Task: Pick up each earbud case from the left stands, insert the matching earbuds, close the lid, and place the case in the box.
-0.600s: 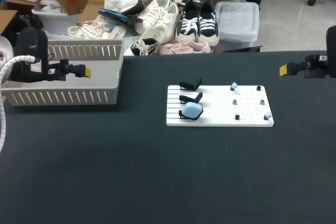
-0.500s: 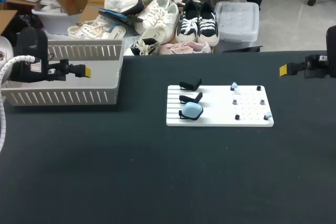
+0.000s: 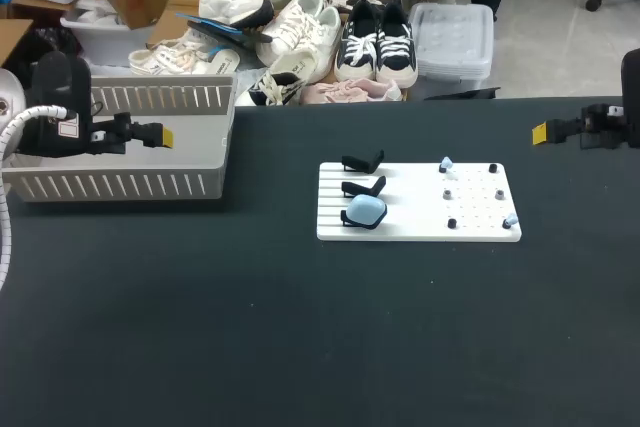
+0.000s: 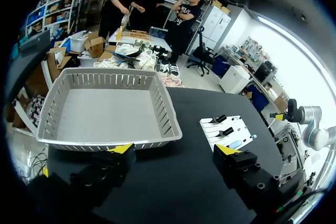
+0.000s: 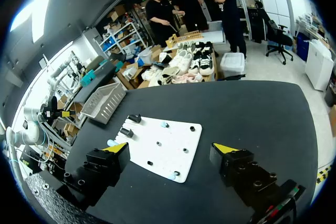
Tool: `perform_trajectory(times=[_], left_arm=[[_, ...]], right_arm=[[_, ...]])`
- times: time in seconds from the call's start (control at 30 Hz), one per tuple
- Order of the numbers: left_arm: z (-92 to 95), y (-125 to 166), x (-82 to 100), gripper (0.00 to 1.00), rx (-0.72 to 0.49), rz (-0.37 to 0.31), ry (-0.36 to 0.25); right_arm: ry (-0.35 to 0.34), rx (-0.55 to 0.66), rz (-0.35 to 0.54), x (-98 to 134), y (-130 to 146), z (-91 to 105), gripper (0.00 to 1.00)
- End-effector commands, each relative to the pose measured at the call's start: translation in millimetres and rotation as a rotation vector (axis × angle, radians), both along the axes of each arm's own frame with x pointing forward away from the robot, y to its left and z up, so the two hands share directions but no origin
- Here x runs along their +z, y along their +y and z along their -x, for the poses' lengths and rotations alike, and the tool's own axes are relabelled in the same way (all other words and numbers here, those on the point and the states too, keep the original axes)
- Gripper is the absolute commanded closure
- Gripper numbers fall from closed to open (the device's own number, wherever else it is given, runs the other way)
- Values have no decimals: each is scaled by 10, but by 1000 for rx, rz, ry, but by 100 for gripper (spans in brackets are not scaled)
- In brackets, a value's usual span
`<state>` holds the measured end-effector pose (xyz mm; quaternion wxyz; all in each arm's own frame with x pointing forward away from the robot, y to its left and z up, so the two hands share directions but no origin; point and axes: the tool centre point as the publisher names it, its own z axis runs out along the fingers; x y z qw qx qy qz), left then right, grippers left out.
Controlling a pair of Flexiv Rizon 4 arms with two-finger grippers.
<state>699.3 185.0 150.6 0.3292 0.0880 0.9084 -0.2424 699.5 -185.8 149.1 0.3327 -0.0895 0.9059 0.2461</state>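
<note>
The work seems to be at its opening step. The pale blue earbud case (image 3: 366, 210) rests on the nearest of three black stands (image 3: 362, 162) at the left end of the white board (image 3: 480, 232), and neither arm is near it. The left pincer (image 3: 160, 135) hangs over the grey slatted box (image 3: 120, 185) with its yellow tips spread wide and nothing between them. The right pincer (image 3: 540, 132) hovers above the right edge of the worktop (image 3: 300, 327), likewise spread and unloaded.

The next move probably calls for one pincer to cross to the board, come down over the case, close on its two sides and lift it off its stand. After that come the far earbud (image 3: 446, 163) and the near earbud (image 3: 510, 219) at the board's right corner.

The middle stand (image 3: 365, 187) sits just behind the case and leaves little room for a finger there. Black pegs (image 3: 452, 223) stand among the earbuds. The box's wall must be cleared when the case is dropped in.
</note>
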Motion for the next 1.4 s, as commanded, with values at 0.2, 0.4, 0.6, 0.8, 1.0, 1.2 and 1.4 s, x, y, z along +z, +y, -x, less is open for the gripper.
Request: perform_trajectory(times=[0.2,0.4,0.6,0.8,1.0,1.2,1.4], left_arm=[[-57,-56,44,0,-51,8,-50],[-113,-232,151,0,-231,-14,-202],[-32,-491,196,0,-513,-47,-332],[0,-720,198,0,-680,-84,-395],[28,-929,207,0,-834,-92,-462],[67,-1180,84,0,-990,-174,-483],[91,-1373,-43,0,-1097,-185,-485]], right_arm=[[3,3,-1,0,-6,-10,0],[3,3,-1,0,-6,-10,0],[3,3,-1,0,-6,-10,0],[3,3,-1,0,-6,-10,0],[3,3,-1,0,-6,-10,0],[3,3,-1,0,-6,-10,0],[3,3,-1,0,-6,-10,0]])
